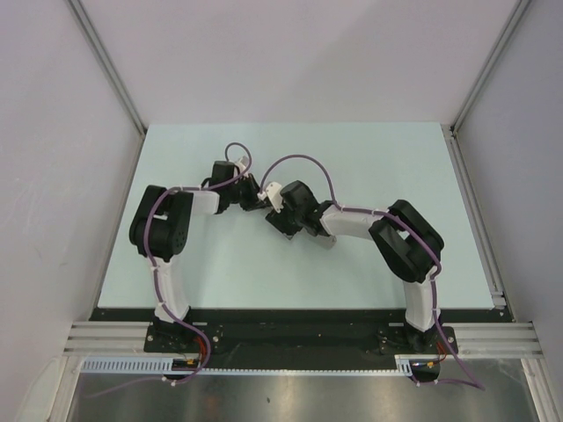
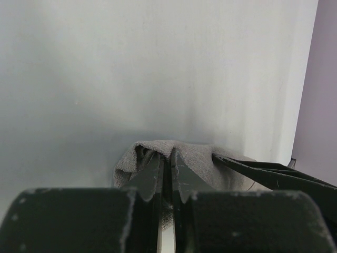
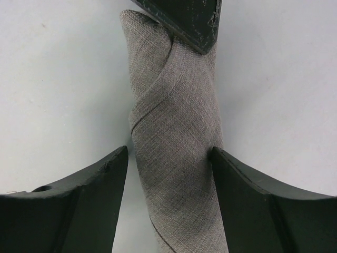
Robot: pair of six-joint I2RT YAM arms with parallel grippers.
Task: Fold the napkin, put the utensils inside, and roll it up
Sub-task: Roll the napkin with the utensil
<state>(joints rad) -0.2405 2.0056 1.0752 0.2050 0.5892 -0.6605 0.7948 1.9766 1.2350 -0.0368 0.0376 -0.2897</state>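
Rolled napkin (image 3: 176, 137) lying on bench (image 3: 52, 79) — left tool (image 2: 167, 158) clenched on one end, right tool (image 3: 169, 153) released, fingers straddling the roll's sides.

One end of napkin (image 3: 176, 137) beyond right wrist view's bottom edge, other under left tool (image 3: 184, 18).

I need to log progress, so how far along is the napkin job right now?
Done: the napkin is a tight roll. In hand: left jaws pinch one end, right jaws stand open astride it. Remaining: release. The utensil isn't visible, so I can't confirm it's inside.
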